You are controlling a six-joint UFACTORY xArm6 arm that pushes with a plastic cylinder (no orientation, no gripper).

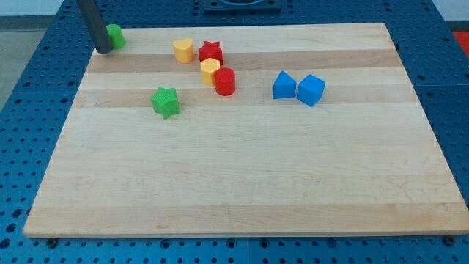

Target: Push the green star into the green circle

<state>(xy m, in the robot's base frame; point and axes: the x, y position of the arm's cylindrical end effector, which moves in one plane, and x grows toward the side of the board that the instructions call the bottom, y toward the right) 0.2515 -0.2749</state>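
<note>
One green star (165, 101) sits apart; my tip (103, 50) touches the green circle (114, 35) at the board's (234, 183) top-left edge; no pincer shows

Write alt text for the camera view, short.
Green star sits on a wooden board, apart from the green circle at the top-left corner, where my tip rests beside the circle. Two yellow, two red and two blue blocks lie further right.

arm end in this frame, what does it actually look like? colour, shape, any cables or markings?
Only the rod shows: a straight, dark grey, round bar with a matte finish, entering from the view's top left. My tip is a plain blunt end, slightly darker, right beside the green circle. No cables, labels or markings are visible; the rest of the arm is out of view.
</note>
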